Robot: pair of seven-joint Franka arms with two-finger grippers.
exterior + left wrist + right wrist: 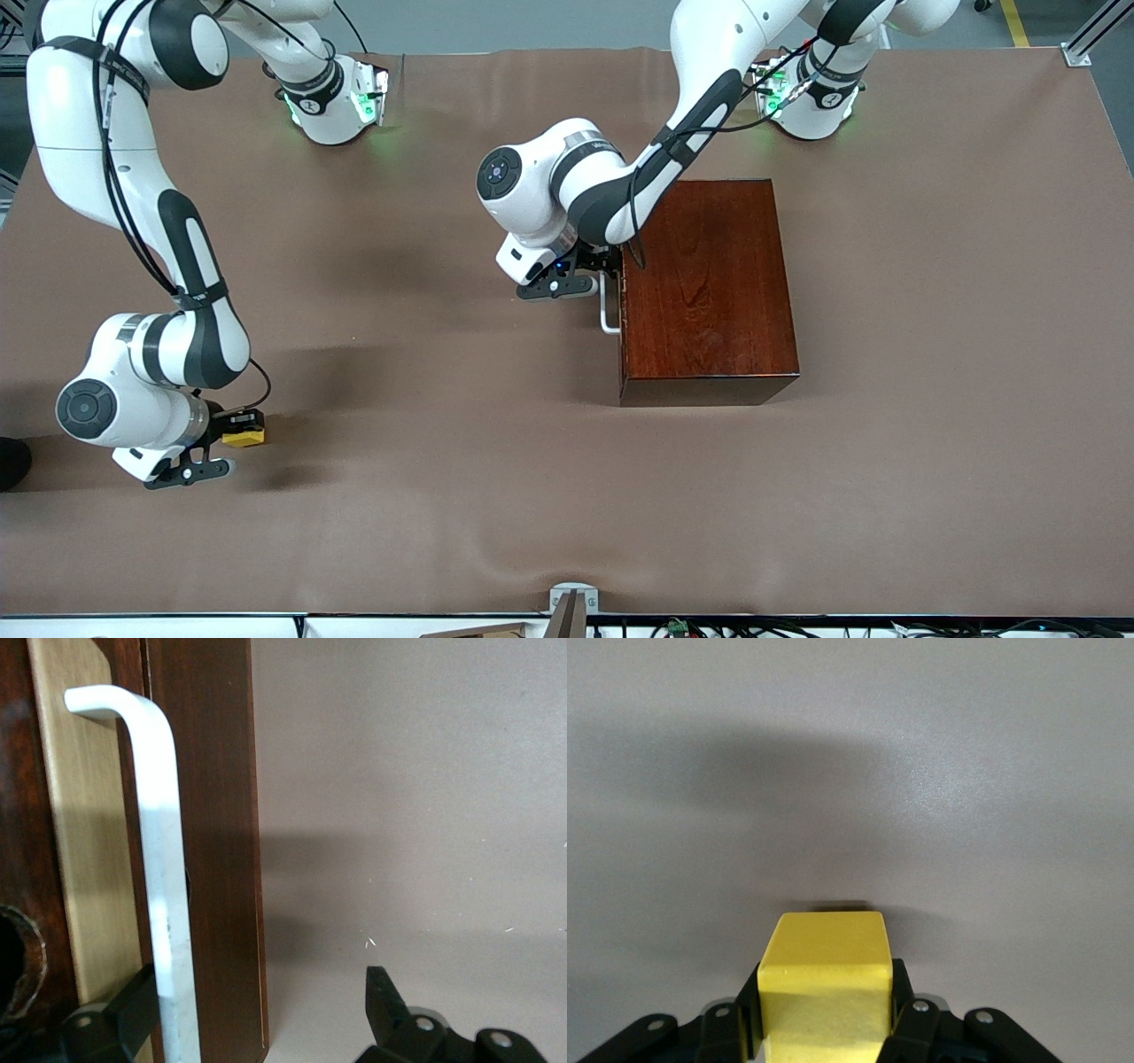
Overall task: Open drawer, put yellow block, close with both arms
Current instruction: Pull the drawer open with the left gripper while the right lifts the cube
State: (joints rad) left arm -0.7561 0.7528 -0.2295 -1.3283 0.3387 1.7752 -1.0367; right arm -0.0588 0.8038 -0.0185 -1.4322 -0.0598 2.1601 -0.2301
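Observation:
The dark mahogany box (709, 283) stands near the table's middle. Its drawer looks shut or nearly so, with the white bar handle (608, 310) facing the right arm's end. My left gripper (592, 268) is at that handle. In the left wrist view my left gripper (248, 1010) is open, with one finger (111, 1019) tucked by the handle (164, 859) and the other finger (383, 999) well clear of the drawer front (213, 859). My right gripper (232, 436) is shut on the yellow block (244, 434) (824, 979), low over the table near the right arm's end.
The brown table mat (496, 496) stretches between the block and the box. A small metal bracket (573, 595) sits at the table edge nearest the front camera. A strip of pale wood (84, 859) shows beside the handle.

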